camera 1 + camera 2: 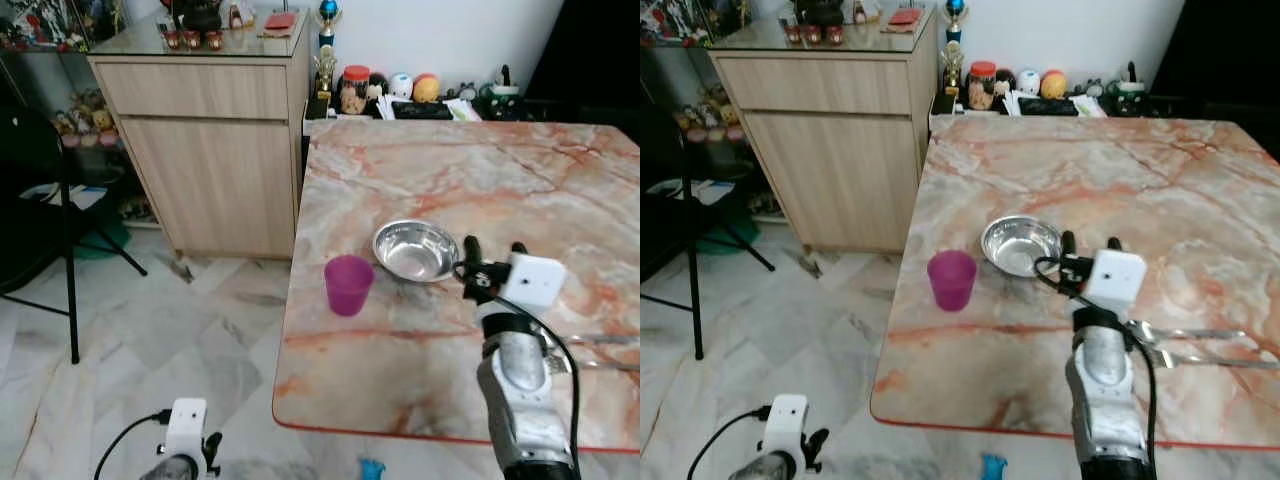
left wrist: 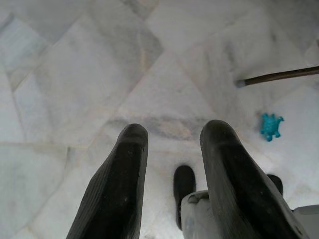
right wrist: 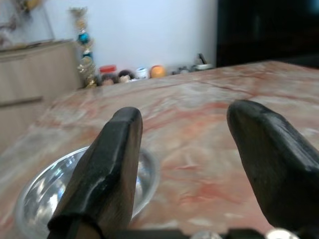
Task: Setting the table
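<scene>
Marble table (image 1: 520, 180) bears a shiny steel bowl (image 1: 415, 250) beside the right gripper's (image 1: 492, 248) wide-spread fingers (image 3: 107, 164).

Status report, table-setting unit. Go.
Right gripper open, empty, over the marble table beside the round steel bowl. Left gripper open, idle above the floor. Purple plastic cup left of bowl. Nothing blocking.

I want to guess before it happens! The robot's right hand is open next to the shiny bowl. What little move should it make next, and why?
Probably ease the right gripper a bit to its left so a finger slips over the rim of the steel bowl, then close. Its fingers are open and empty, just beside the bowl's right edge on the marble table. The purple cup stands apart, out of the way. The left gripper hangs idle over the floor.
</scene>
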You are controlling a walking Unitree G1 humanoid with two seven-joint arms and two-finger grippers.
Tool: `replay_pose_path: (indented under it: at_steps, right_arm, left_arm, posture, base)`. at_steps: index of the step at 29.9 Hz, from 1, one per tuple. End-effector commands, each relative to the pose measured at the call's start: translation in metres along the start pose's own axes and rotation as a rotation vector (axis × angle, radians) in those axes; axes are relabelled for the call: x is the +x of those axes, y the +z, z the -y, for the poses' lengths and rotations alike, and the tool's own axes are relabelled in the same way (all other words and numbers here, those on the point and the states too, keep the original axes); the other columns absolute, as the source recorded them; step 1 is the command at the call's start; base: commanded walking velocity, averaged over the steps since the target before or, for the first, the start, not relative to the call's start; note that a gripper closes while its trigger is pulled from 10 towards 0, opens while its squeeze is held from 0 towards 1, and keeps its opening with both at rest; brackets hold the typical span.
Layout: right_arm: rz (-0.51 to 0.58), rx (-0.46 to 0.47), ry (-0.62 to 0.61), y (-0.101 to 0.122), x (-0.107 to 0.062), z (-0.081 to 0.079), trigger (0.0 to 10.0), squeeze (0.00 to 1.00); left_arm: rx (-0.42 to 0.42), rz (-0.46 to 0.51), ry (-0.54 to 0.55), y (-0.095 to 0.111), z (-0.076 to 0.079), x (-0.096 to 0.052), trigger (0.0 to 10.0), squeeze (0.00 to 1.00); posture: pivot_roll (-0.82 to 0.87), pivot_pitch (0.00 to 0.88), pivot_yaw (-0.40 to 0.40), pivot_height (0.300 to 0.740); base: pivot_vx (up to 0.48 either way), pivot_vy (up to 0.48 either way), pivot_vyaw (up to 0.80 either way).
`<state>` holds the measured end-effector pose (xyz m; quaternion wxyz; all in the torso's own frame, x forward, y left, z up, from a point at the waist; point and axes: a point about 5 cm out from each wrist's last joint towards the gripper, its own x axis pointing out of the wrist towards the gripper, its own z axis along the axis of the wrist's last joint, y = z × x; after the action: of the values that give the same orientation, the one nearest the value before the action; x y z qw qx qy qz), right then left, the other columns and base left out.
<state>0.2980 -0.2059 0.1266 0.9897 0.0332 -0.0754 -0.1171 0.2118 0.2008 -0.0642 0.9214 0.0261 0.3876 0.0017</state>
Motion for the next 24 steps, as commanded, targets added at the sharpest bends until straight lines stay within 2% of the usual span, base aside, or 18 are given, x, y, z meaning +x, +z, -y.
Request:
replay_pose_path:
  at_steps: [1,4,5,10,13,14,15,16,19,20,21,24]
  right_arm:
    - [-0.005,0.065,-0.019,0.005,0.006,0.003,10.0,0.00]
    - [-0.036,0.077,-0.009,0.007,0.014,0.002,10.0,0.00]
    - [-0.091,0.098,-0.005,0.003,0.020,0.001,10.0,0.00]
    - [-0.207,0.174,0.041,-0.008,0.033,-0.005,10.0,0.00]
    - [-0.230,0.192,0.079,-0.007,0.042,-0.013,10.0,0.00]
    - [-0.249,0.182,0.125,-0.009,0.045,-0.020,10.0,0.67]
    - [-0.257,0.171,0.138,-0.009,0.047,-0.022,10.0,0.67]
    - [-0.268,0.176,0.141,-0.010,0.048,-0.023,10.0,1.00]
    - [-0.317,0.219,0.162,-0.013,0.054,-0.029,10.0,1.00]
    - [-0.328,0.235,0.176,-0.013,0.057,-0.033,10.0,0.92]
    - [-0.337,0.248,0.174,-0.013,0.059,-0.034,10.0,0.00]
    - [-0.378,0.267,0.151,-0.016,0.062,-0.036,10.0,0.00]
  left_arm:
    - [-0.005,-0.011,0.001,-0.002,0.000,0.000,10.0,0.00]
    - [-0.003,-0.012,0.001,-0.002,0.000,0.000,10.0,0.00]
    - [-0.002,-0.012,0.001,-0.002,0.000,0.000,10.0,0.00]
    - [0.001,-0.013,0.000,-0.002,0.000,0.000,10.0,0.00]
    - [0.004,-0.013,0.001,-0.002,0.000,0.000,10.0,0.00]
    - [0.007,-0.012,0.001,-0.001,0.000,0.000,10.0,0.00]
    - [0.007,-0.012,0.001,-0.001,0.000,0.000,10.0,0.00]
    - [0.007,-0.012,0.001,-0.001,0.000,0.000,10.0,0.00]
    - [0.002,-0.010,0.004,-0.001,0.000,0.000,10.0,0.00]
    - [0.002,-0.010,0.005,-0.001,-0.001,0.000,10.0,0.00]
    - [0.001,-0.010,0.005,-0.001,-0.001,0.000,10.0,0.00]
    - [0.000,-0.012,0.006,-0.001,-0.001,0.000,10.0,0.00]
  posture:
    - [0.04,0.000,-0.016,0.740]
    - [0.04,0.000,-0.014,0.740]
    - [0.03,0.000,-0.013,0.740]
    - [0.04,0.000,-0.013,0.740]
    - [0.04,0.000,-0.011,0.740]
    - [0.04,0.000,-0.012,0.740]
    - [0.04,0.000,-0.012,0.740]
    - [0.05,0.000,-0.013,0.740]
    - [0.05,0.000,-0.014,0.740]
    - [0.05,0.000,-0.014,0.740]
    - [0.05,0.000,-0.013,0.740]
    - [0.05,0.000,-0.013,0.740]
  base:
    - [0.000,0.000,0.00]
    - [0.000,0.000,0.00]
    - [0.000,0.000,0.00]
    - [0.000,0.000,0.00]
    - [0.000,0.000,0.00]
    - [0.000,0.000,0.00]
    - [0.000,0.000,0.00]
    - [0.000,0.000,0.00]
    - [0.000,0.000,0.00]
    - [0.000,0.000,0.00]
    - [0.000,0.000,0.00]
    - [0.000,0.000,0.00]
